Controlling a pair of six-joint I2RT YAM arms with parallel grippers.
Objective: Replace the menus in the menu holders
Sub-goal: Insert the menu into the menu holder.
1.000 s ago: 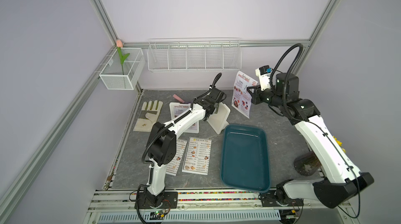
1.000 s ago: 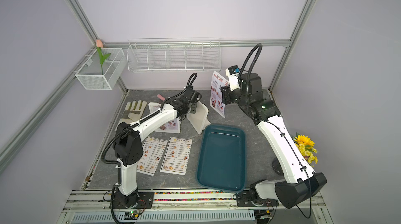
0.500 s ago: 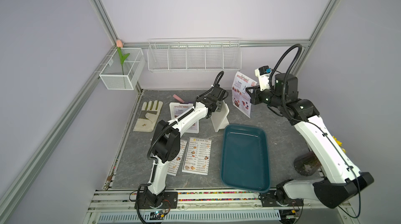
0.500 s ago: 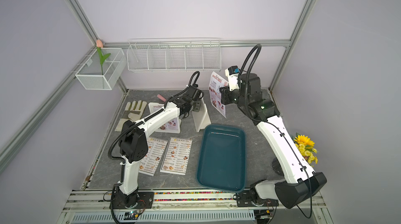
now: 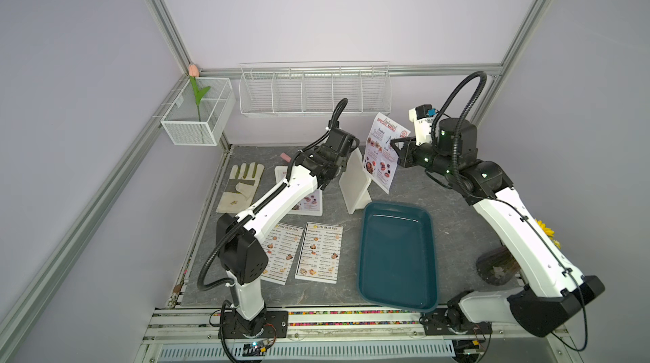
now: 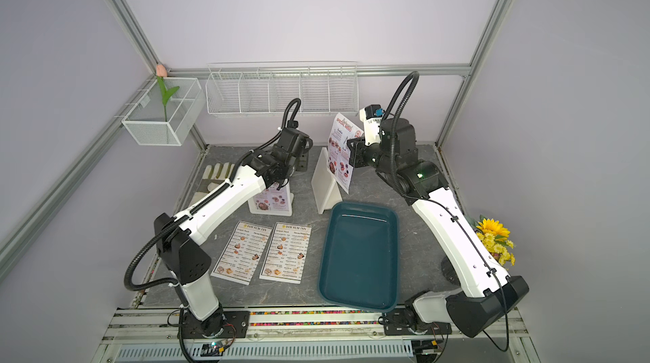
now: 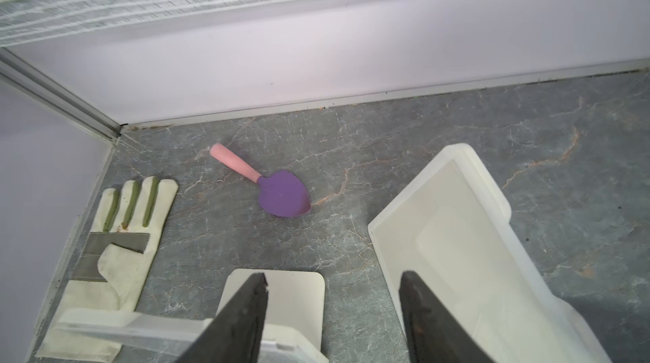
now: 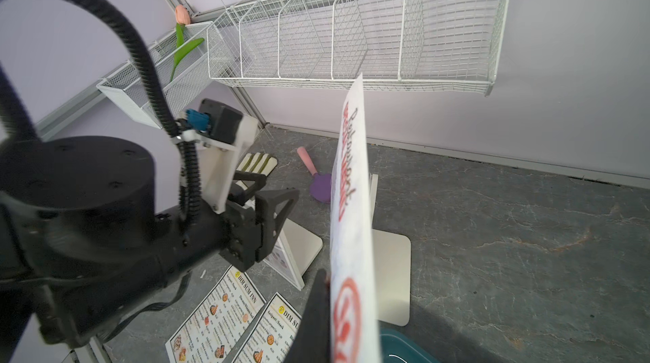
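Probably light, stiff plastic: empty holder (image 5: 355, 182), standing tilted at frame centre in both top views; likely to skid or tip if pushed, so best steadied by its rim. Second holder (image 6: 271, 213) left of centre, with a red-headed sheet (image 6: 272, 199) inside. Thin, floppy paper next: held sheet (image 5: 383, 154), pinched near its edge by the right gripper (image 5: 396, 154), hanging upright just beside the empty holder, apt to bend and crease. Two white sheets (image 5: 320, 255) flat at lower centre, probably hard to lift except by an edge. Left gripper (image 7: 332, 275) with jaws apart, gripping nothing. Around all this: lilac walls, smooth grey marbled table (image 5: 457, 210), teal tray (image 5: 397, 205), glove (image 5: 241, 187), small trowel (image 7: 278, 187).
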